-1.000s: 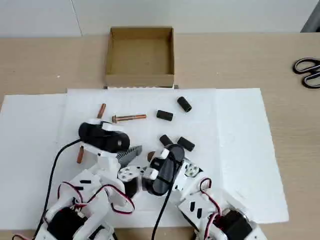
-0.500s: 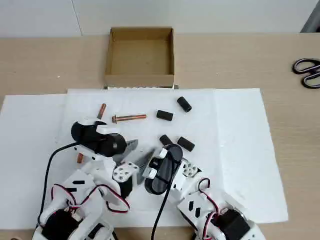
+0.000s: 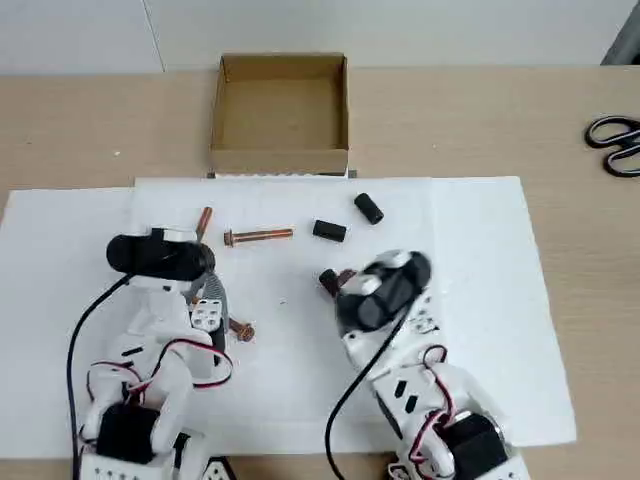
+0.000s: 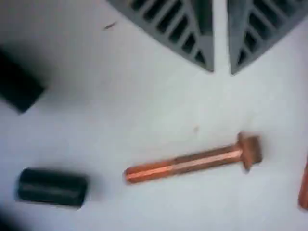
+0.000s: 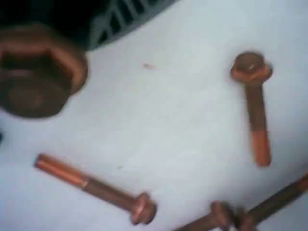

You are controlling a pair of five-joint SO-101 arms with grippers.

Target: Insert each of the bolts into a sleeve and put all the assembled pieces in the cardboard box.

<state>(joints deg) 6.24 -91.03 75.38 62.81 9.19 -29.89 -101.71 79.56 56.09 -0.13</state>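
Swung apart, right gripper (image 3: 343,282) clamps bolt (image 5: 41,79), head toward wrist; left gripper (image 4: 221,67) ajar, empty.

Ahead of our left end effector (image 4: 221,71) the white sheet (image 4: 120,110) is free up to a lying bolt (image 4: 192,161); two sleeves (image 4: 53,187) crowd its right.

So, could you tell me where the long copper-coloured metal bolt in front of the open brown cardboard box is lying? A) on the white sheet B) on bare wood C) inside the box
A: in the high view the bolt lies flat on the white sheet, outside the cardboard box.
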